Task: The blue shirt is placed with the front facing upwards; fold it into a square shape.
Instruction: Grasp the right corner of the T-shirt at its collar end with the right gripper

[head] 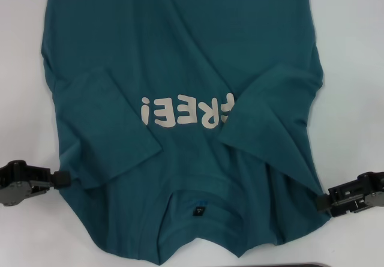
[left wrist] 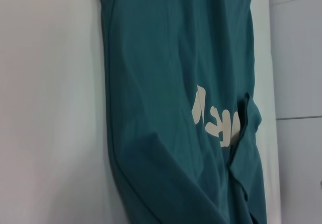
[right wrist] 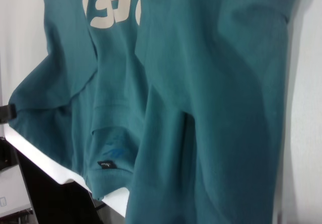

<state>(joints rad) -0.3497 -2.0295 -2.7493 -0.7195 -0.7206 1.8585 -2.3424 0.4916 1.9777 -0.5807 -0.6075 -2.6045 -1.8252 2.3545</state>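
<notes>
Teal shirt [head: 180, 63] was laid flat on table [head: 354, 51], sleeves folded in, long axis running away from robot | left gripper [head: 60, 177] at near left edge, right gripper [head: 321, 202] at near right edge, shirt lay between | left fingers were shut, right finger state could not be told.

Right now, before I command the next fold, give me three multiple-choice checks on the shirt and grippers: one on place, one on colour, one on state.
1. Where is the left gripper?
A. on the lettering
B. at the shirt's edge near the collar end
C. above the far hem

2. What colour is the lettering on the shirt?
A. cream
B. red
C. black

3. How do the sleeves lie?
A. spread flat outward
B. both folded in over the chest
C. rolled up tight

Answers:
1 B: it sits at the shirt's side edge, as the right gripper does opposite.
2 A: pale cream letters on teal cloth.
3 B: both sleeves overlap the front, one covering part of the lettering.
</notes>
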